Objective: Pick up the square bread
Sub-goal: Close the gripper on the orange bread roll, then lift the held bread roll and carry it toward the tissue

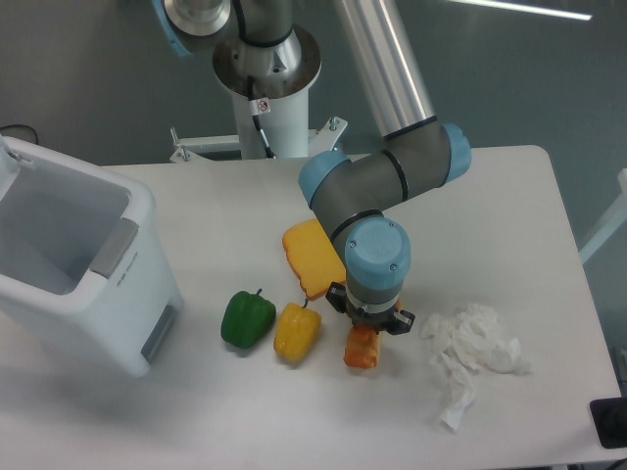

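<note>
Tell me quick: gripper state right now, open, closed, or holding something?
Gripper: partly closed. It sits directly over the orange loaf, beside the square bread.

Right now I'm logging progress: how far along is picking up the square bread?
Nothing looks done: the square bread lies flat on the table, partly hidden by the arm. In hand: the gripper hangs low at the bread's near edge, right over an orange loaf; its fingers are partly closed. Left: grasping the bread and lifting it.
</note>
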`<action>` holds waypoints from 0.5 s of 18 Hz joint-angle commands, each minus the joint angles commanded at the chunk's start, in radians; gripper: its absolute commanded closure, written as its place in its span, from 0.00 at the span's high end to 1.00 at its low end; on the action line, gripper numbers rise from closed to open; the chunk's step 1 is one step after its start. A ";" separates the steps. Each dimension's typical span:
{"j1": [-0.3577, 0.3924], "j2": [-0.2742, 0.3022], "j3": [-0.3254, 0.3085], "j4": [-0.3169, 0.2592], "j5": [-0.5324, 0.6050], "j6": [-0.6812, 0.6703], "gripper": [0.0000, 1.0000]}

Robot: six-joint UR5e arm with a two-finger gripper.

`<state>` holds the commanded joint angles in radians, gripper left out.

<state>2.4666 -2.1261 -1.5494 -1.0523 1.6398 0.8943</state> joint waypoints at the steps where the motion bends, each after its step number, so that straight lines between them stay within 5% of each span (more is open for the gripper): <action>1: 0.000 0.002 0.008 0.000 -0.005 0.000 0.21; 9: 0.015 0.026 0.123 -0.003 -0.070 0.028 0.21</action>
<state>2.4819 -2.1000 -1.4267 -1.0554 1.5694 0.9219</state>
